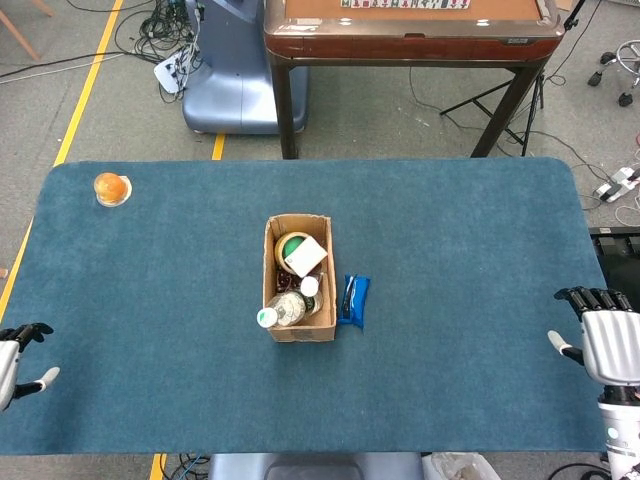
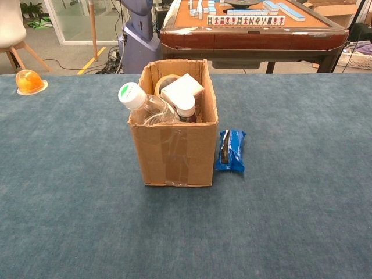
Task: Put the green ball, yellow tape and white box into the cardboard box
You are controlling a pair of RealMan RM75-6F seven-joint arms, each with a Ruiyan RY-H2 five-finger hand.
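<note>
The cardboard box (image 1: pixel 272 297) (image 2: pixel 174 151) stands open in the middle of the blue table. Inside it lie the green ball (image 1: pixel 292 245), ringed by the yellow tape (image 1: pixel 280 247) (image 2: pixel 164 81), and the white box (image 1: pixel 306 257) (image 2: pixel 182 89) tilted on top. A clear bottle (image 1: pixel 280 311) (image 2: pixel 142 104) and a smaller white-capped bottle (image 2: pixel 186 107) also sit in it. My right hand (image 1: pixel 606 338) hovers at the table's right edge, fingers apart and holding nothing. My left hand (image 1: pixel 15 355) shows at the far left edge, empty, fingers apart. Neither hand appears in the chest view.
A blue snack packet (image 1: pixel 354 299) (image 2: pixel 231 150) lies just right of the cardboard box. An orange jelly cup (image 1: pixel 112 188) (image 2: pixel 29 81) sits at the table's far left corner. A wooden mahjong table (image 1: pixel 410 30) stands beyond the far edge.
</note>
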